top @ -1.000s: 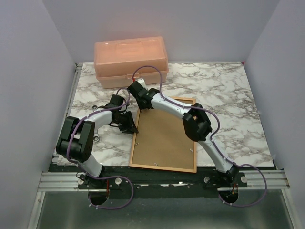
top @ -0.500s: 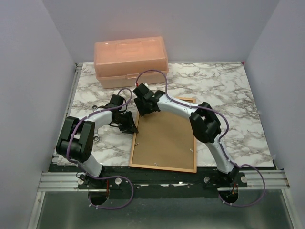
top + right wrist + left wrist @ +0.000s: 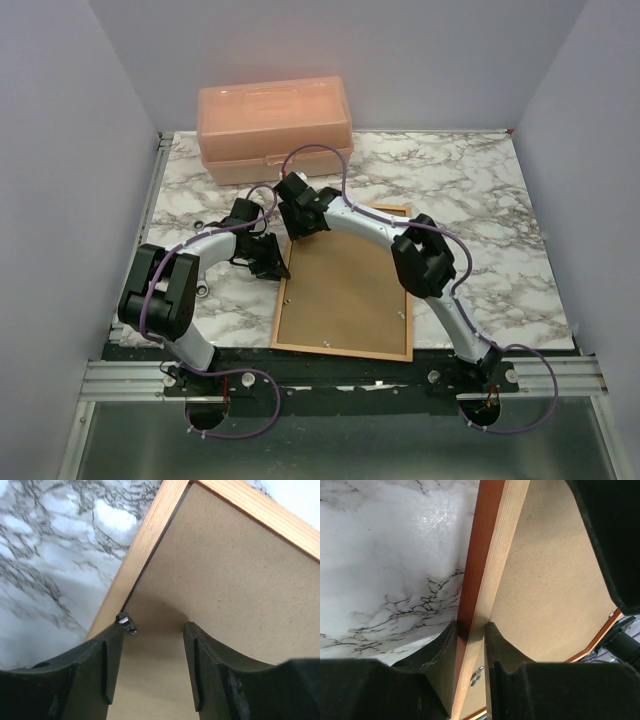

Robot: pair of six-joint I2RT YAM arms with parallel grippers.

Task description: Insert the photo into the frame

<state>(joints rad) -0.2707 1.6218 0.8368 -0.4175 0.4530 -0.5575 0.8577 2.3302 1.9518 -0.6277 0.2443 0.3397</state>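
The frame (image 3: 340,352) lies back-up on the marble table, its tan back showing, with the brown backing board (image 3: 345,290) inside it. My left gripper (image 3: 277,268) is shut on the frame's left rail (image 3: 490,545), one finger on the reddish outer side and one on the board side. My right gripper (image 3: 300,228) is open and empty just above the backing board (image 3: 225,580) near the frame's far left corner (image 3: 145,545). Its left finger is next to a small metal turn tab (image 3: 126,623). The photo is not in view.
A peach plastic box (image 3: 275,130) stands at the back left, just beyond the frame. Another metal tab (image 3: 476,675) sits on the left rail near my left fingers. Grey walls close in the table on the left, right and back.
My right gripper has shifted a little over the frame's far left corner, and its elbow has swung slightly to the right. My left gripper has stayed shut on the rail.
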